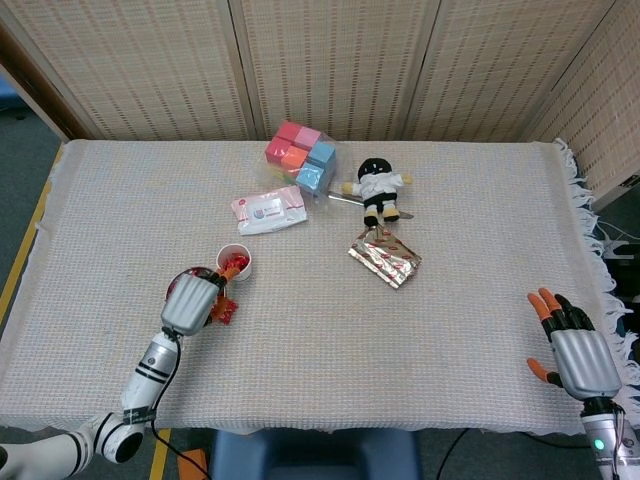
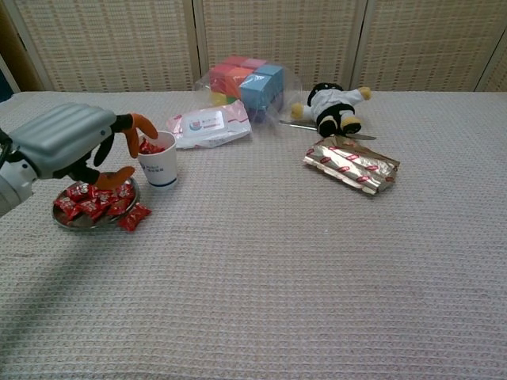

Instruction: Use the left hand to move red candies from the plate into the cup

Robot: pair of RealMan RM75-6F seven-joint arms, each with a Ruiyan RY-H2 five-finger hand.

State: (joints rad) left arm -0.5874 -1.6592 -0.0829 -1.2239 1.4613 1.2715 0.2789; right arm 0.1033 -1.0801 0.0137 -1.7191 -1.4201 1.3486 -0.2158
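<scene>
Left hand hovers over the plate, fingers spread and apparently empty at the cup rim, red candies lying directly beneath the palm.

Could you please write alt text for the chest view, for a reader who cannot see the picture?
The robot's left hand hovers over a plate of red candies, its fingertips above a white cup that already holds some candies. One candy lies beside the plate on the cloth. Behind are a wipes pack, coloured blocks, a doll and a foil packet.
</scene>
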